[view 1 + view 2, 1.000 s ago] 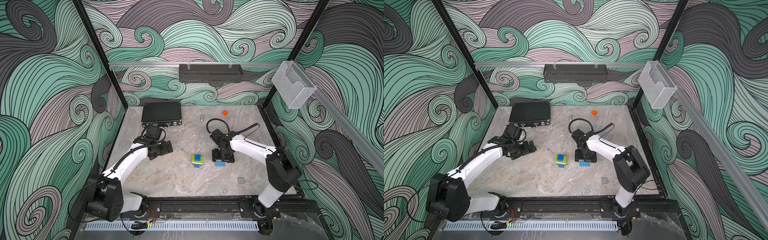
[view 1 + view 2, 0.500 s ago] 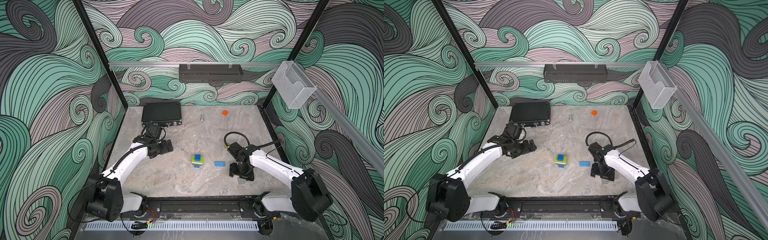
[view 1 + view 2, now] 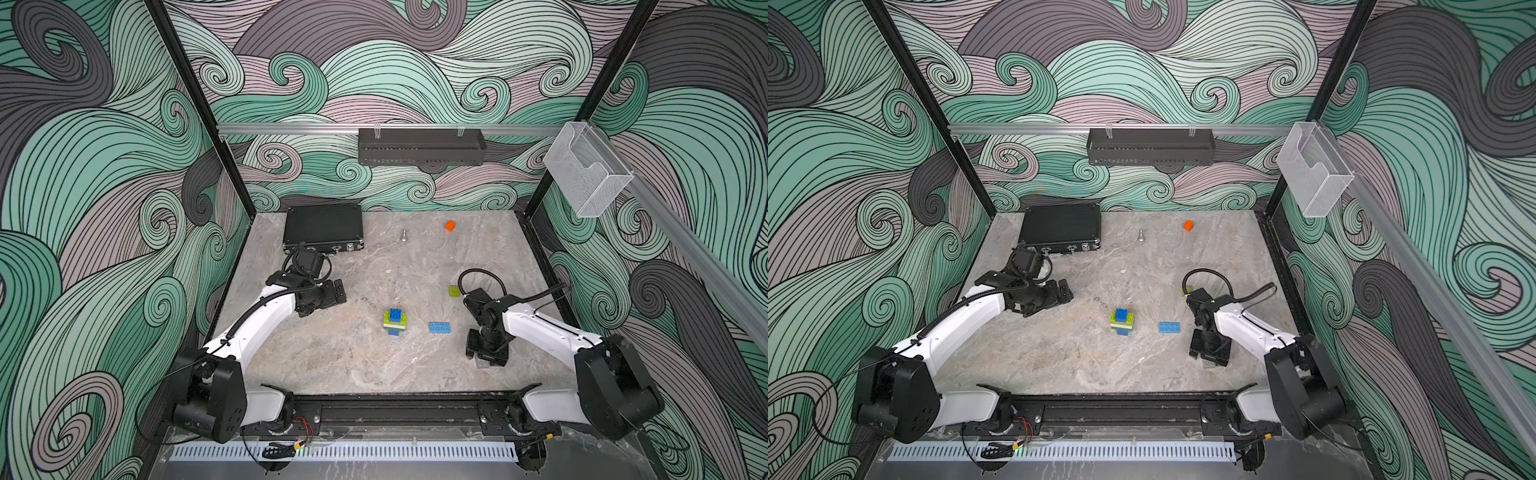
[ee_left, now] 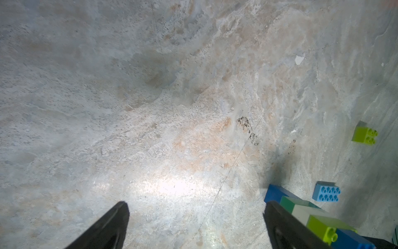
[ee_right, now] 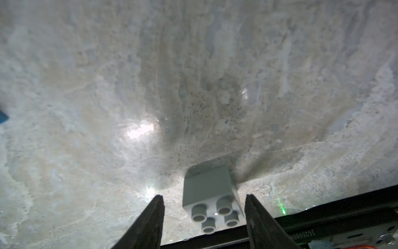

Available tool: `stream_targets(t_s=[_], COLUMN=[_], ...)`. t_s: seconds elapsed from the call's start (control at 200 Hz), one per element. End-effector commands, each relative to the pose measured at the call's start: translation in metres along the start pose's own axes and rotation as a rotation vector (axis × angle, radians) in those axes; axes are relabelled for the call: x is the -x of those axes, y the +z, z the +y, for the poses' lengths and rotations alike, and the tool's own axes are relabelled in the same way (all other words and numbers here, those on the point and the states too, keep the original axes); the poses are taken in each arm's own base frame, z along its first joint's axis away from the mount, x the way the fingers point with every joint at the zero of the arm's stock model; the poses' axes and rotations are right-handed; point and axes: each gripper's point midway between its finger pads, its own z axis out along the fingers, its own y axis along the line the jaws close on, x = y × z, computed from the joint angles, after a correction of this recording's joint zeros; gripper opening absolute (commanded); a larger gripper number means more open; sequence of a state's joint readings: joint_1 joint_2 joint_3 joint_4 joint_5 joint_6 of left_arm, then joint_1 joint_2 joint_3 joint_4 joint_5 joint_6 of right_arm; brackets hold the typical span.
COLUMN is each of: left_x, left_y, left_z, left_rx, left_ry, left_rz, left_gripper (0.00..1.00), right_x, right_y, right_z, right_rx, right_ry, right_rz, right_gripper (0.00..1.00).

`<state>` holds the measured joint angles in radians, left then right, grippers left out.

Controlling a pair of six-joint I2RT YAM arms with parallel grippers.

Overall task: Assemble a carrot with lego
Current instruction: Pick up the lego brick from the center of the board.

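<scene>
The partly built carrot [image 3: 395, 322] [image 3: 1121, 321] stands mid-table as a short stack of lime, white, green and blue lego. A loose light blue brick [image 3: 439, 327] [image 3: 1169, 327] lies to its right, and a lime brick [image 3: 454, 291] lies farther back. My right gripper [image 5: 203, 207] [image 3: 486, 357] is down at the front right. It is open and straddles a grey brick [image 5: 210, 194], with a gap on each side. My left gripper [image 4: 196, 207] [image 3: 338, 291] is open and empty, left of the carrot [image 4: 301, 213].
A black case [image 3: 323, 226] lies at the back left. A small metal bolt [image 3: 403, 236] and an orange cube [image 3: 450, 225] sit near the back wall. The black front rail [image 5: 323, 207] runs just in front of the grey brick.
My right arm swung from the light blue brick to the front right and came down over the grey brick, its jaws narrowing. The left arm has hardly moved.
</scene>
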<state>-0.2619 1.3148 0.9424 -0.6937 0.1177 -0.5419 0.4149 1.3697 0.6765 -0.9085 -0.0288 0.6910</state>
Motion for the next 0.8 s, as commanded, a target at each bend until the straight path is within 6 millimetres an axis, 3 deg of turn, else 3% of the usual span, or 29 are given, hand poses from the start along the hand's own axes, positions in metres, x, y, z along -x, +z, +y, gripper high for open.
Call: stream_targets(t_s=[0.0, 0.175, 0.575, 0.796], left_x=[0.01, 0.01, 0.008, 0.005], left_y=[-0.005, -0.005, -0.008, -0.008], left_z=[-0.005, -0.004, -0.002, 0.0], left_rx=[-0.012, -0.006, -0.007, -0.005], left_ry=[0.002, 0.001, -0.011, -0.009], left_rz=[-0.02, -0.022, -0.028, -0.028], left_gripper=[0.99, 0.99, 0.99, 0.99], right_x=[0.002, 0.0, 0.002, 0.02], right_y=[0.004, 0.003, 0.002, -0.038], right_z=[0.001, 0.004, 0.01, 0.051], right_rx=[0.008, 0.027, 0.041, 0.129], right_ry=[-0.005, -0.01, -0.055, -0.167], right_rz=[0.0, 0.001, -0.017, -0.128], right_gripper=[0.55, 0.37, 0.15, 0.11])
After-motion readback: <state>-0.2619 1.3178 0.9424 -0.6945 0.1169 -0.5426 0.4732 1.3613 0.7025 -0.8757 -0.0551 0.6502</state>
